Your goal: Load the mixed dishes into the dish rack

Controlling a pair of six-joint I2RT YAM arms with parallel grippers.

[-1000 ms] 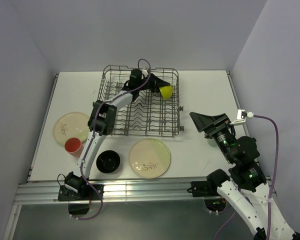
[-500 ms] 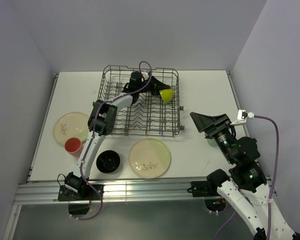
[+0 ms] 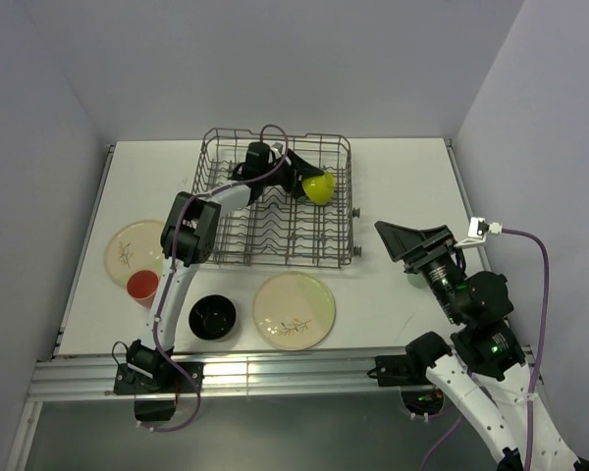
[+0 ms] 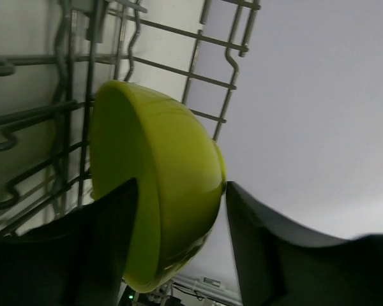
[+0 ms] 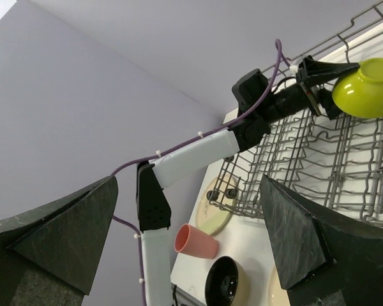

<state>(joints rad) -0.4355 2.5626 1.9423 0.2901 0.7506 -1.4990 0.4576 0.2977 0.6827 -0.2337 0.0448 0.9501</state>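
I see the left gripper inside the dish rack, its fingers spread to either side of the lime-green bowl. I cannot tell whether they press on it. The bowl stands on its edge in the rack's far right corner, against the wires. My right gripper hangs well to the right of the rack, jaws wide apart and holding nothing. Left of the rack lie the smaller cream plate and the coral-pink cup. In front of the rack are the black bowl and the larger cream plate.
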